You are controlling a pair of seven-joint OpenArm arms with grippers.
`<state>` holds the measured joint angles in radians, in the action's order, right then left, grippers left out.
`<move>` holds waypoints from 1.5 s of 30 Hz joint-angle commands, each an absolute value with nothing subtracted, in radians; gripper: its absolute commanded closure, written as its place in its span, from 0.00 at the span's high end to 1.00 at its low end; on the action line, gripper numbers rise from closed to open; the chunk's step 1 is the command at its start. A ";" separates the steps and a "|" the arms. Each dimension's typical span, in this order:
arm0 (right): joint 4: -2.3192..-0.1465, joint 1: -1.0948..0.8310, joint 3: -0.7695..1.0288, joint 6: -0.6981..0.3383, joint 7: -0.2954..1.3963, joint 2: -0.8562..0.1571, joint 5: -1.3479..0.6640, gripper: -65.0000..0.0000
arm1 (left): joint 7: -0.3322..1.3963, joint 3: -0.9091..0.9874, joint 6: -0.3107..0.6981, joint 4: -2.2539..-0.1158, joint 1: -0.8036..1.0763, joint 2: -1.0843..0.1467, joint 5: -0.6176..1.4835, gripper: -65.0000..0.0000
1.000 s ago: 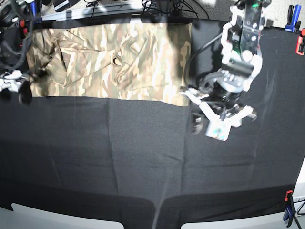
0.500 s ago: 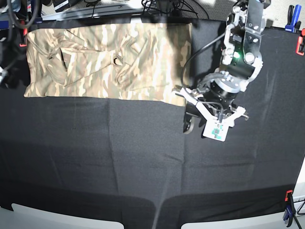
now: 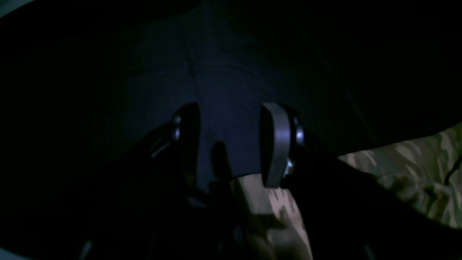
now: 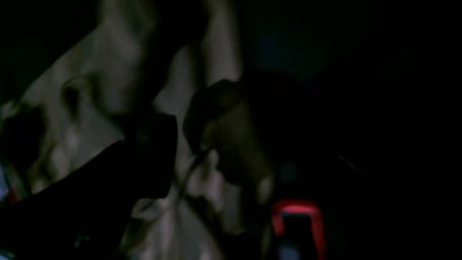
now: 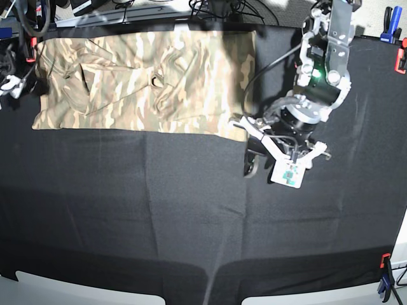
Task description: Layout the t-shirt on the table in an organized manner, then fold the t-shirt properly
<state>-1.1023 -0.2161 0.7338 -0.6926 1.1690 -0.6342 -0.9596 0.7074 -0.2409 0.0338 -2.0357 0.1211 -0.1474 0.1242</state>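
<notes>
The camouflage t-shirt [image 5: 146, 82] lies as a wide strip along the far side of the black table [image 5: 191, 216], with folds near its left end. My left gripper [image 5: 250, 162] hovers well above the table near the shirt's near right corner. In the left wrist view the left gripper [image 3: 231, 144] is open and empty over black cloth, with the shirt's corner [image 3: 270, 213] just behind the fingertips. My right gripper [image 5: 9, 86] is at the shirt's left end. The right wrist view is dark and blurred, with camouflage fabric [image 4: 90, 108] close under the fingers [image 4: 155, 155].
Red and blue clamps hold the cloth at the right edge [image 5: 400, 60], far right corner [image 5: 388, 28] and near right corner [image 5: 383, 273]. A red clamp [image 4: 296, 216] shows in the right wrist view. Cables and gear lie behind the table's far edge [image 5: 210, 9].
My left gripper has stayed near the shirt's near right corner. My right arm has left the shirt's near left corner and moved up along the left edge.
</notes>
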 commanded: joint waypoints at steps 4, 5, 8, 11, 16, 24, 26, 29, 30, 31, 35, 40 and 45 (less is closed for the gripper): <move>-1.114 -0.210 0.739 -0.698 1.125 -0.662 -0.923 0.73 | 0.682 -0.239 0.034 -2.057 0.108 -0.145 0.125 0.38; -1.114 -0.210 0.737 -0.698 1.125 -0.661 -0.924 0.73 | 0.681 -0.239 0.034 -2.057 0.108 -0.145 0.125 0.38; -1.114 -0.211 0.710 -0.698 1.135 -0.653 -0.923 0.73 | 0.681 -0.239 0.034 -2.057 0.108 -0.145 0.125 0.38; -1.114 -0.211 0.654 -0.698 1.149 -0.642 -0.933 0.73 | 0.682 -0.239 0.034 -2.057 0.108 -0.145 0.125 0.38; -1.114 -0.211 0.546 -0.698 1.231 -0.641 -1.080 0.73 | 0.682 -0.239 0.034 -2.057 0.108 -0.145 0.125 0.38; -1.114 -0.211 0.455 -0.698 1.353 -0.641 -1.228 0.73 | 0.681 -0.239 0.034 -2.057 0.108 -0.145 0.125 0.38; -1.114 -0.211 0.444 -0.698 1.375 -0.641 -1.252 0.73 | 0.682 -0.239 0.034 -2.057 0.108 -0.145 0.125 0.38; -1.114 -0.211 0.444 -0.698 1.377 -0.643 -1.268 0.73 | 0.682 -0.239 0.034 -2.057 0.108 -0.145 0.125 0.38; -1.114 -0.211 0.444 -0.698 1.377 -0.643 -1.272 0.73 | 0.682 -0.239 0.034 -2.057 0.108 -0.145 0.125 0.38; -1.114 -0.211 0.444 -0.698 1.377 -0.643 -1.285 0.73 | 0.682 -0.239 0.034 -2.057 0.108 -0.145 0.125 0.38; -1.114 -0.211 0.444 -0.698 1.369 -0.643 -1.356 0.73 | 0.682 -0.239 0.034 -2.057 0.108 -0.145 0.125 0.38; -1.114 -0.210 0.444 -0.698 1.375 -0.642 -1.484 0.73 | 0.682 -0.239 0.034 -2.057 0.108 -0.145 0.125 0.38; -1.114 -0.210 0.444 -0.698 1.377 -0.640 -1.484 0.73 | 0.682 -0.239 0.034 -2.057 0.109 -0.145 0.125 0.38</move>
